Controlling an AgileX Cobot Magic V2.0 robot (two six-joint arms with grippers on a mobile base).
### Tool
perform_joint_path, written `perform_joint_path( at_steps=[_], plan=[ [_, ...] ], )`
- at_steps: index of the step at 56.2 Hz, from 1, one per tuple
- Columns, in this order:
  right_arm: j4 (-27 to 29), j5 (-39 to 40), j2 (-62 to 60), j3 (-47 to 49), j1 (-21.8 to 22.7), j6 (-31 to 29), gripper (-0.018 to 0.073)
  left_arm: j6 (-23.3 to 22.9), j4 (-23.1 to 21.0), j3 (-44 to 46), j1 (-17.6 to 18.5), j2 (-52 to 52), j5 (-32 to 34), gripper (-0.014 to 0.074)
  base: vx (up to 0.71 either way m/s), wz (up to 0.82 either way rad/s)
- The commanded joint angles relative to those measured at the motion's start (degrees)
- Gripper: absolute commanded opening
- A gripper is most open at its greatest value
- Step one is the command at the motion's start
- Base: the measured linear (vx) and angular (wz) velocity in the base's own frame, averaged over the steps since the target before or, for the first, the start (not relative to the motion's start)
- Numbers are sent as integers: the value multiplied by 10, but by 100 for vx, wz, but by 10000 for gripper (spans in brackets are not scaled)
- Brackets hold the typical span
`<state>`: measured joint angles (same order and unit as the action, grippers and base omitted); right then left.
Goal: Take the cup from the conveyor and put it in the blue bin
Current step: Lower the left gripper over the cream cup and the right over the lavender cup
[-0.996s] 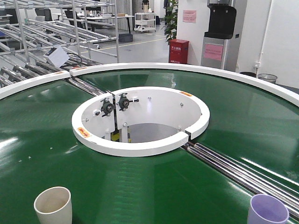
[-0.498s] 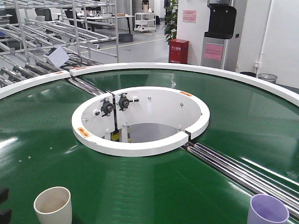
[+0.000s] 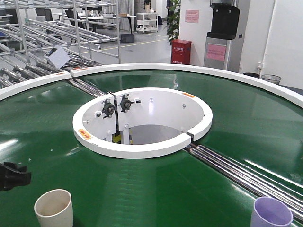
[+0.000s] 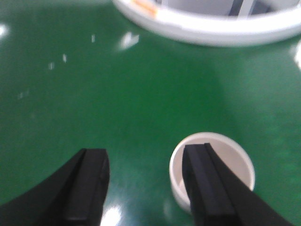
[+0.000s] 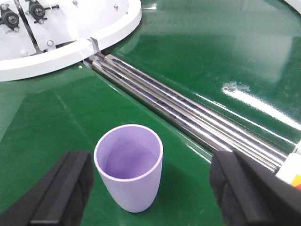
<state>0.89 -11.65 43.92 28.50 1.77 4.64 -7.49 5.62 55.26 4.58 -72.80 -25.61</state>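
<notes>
The conveyor point(image 3: 156, 184) is a glossy dark green ring belt. A cream cup point(image 3: 53, 209) stands upright on it at the near left, and a purple cup point(image 3: 271, 213) at the near right. My left gripper point(image 3: 12, 176) is at the left edge, above and left of the cream cup. In the left wrist view it point(image 4: 146, 183) is open, with its right finger point(image 4: 204, 183) over the cream cup point(image 4: 235, 162). My right gripper point(image 5: 155, 193) is open, with the purple cup point(image 5: 129, 167) between its fingers, nearer the left one. The blue bin is out of view.
The white centre collar point(image 3: 142, 147) rings a hole in the middle of the belt. Steel rollers point(image 3: 236, 170) run diagonally from the collar towards the near right, just behind the purple cup. The white outer rim point(image 3: 189, 70) curves along the back. Metal racks point(image 3: 57, 33) stand behind.
My left gripper has come into the front view from the left edge and moved right, towards the cream cup. Both cups stay about where they were.
</notes>
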Motion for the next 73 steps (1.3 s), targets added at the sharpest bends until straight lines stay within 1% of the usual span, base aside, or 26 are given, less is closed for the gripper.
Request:
perform_joint_path(
  at_steps=[1, 5, 12, 20, 25, 31, 33, 57, 64, 68, 73],
  plan=[
    [0, 50, 1, 20, 2, 1, 577, 37, -2, 67, -1, -26, -35, 489, 0, 0],
    [0, 49, 1, 20, 2, 1, 577, 53, -2, 108, -1, -58, -74, 489, 0, 0],
    [0, 48, 1, 20, 2, 1, 577, 57, -2, 166, -1, -122, -131, 489, 0, 0],
    [0, 45, 1, 20, 2, 1, 577, 75, -7, 201, -1, -180, -162, 489, 0, 0],
    [0, 40, 1, 20, 2, 1, 577, 102, -31, 208, -1, -205, -164, 489, 0, 0],
    [0, 35, 1, 20, 2, 1, 577, 140, -74, 209, -1, -219, -160, 489, 0, 0],
    [0, 34, 1, 20, 2, 1, 577, 147, -82, 209, -1, -224, -159, 489, 0, 0],
    [-2, 31, 2, 20, 2, -1, 577, 147, -82, 209, -1, -279, -122, 489, 0, 0],
    [-1, 30, 3, 23, 2, 3, 574, 147, -81, 209, -1, -279, -93, 470, 0, 0],
    [0, -14, 17, 44, 2, 20, 564, 147, -81, 209, -1, -279, -89, 451, 0, 0],
    [-9, -111, 58, 92, 2, 43, 559, 147, -81, 209, -1, -279, -92, 417, 0, 0]
  ],
)
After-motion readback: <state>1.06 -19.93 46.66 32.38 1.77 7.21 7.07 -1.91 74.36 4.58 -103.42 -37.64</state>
